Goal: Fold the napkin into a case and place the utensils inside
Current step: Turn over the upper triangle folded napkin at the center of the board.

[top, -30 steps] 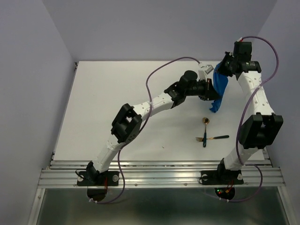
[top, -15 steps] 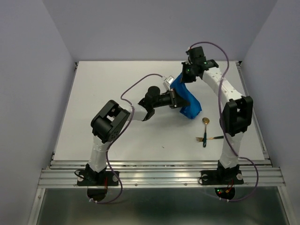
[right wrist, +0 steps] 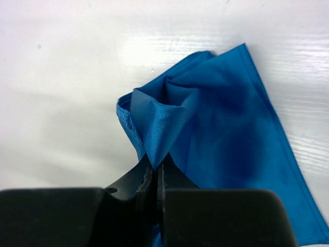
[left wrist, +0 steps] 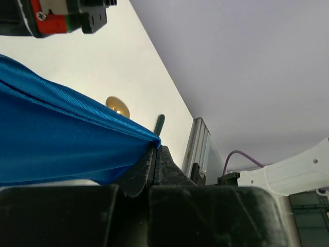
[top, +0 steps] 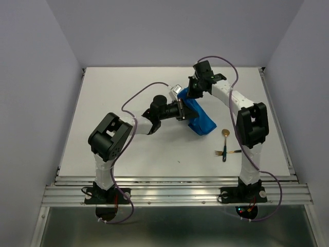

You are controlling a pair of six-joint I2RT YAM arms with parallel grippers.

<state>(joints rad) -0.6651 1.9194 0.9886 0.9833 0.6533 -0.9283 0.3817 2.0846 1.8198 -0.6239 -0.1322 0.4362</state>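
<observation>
1. Right, biggest thing first: the white table, with all the action on its far right part, around the two sets of jaws.
2. The napkin is strung between the two arms, one end in each set of jaws. It sags away beneath them as a loose, rumpled band. The right wrist view shows most of it hanging above the table beyond the fingertips and off to their right. Nothing here is flat and narrow enough to slide anything into, so I'd judge the folding to be barely under way.
3. Left gripper: jaws pressed together on a corner of the napkin. In its own wrist view the taut edge runs off to the left from the fingertips.
4. Right gripper: jaws also closed, nipping a bunched fold that stands up right at the tips.
5. Spoon and fork: they lie crossed on the table, on the near side of the napkin and well apart from both sets of jaws. Neither is being touched.
6. So, the tally as I read it: the napkin is gripped at two points, and that's all that's done. The folds are left to do, and then both pieces have to go inside.
</observation>
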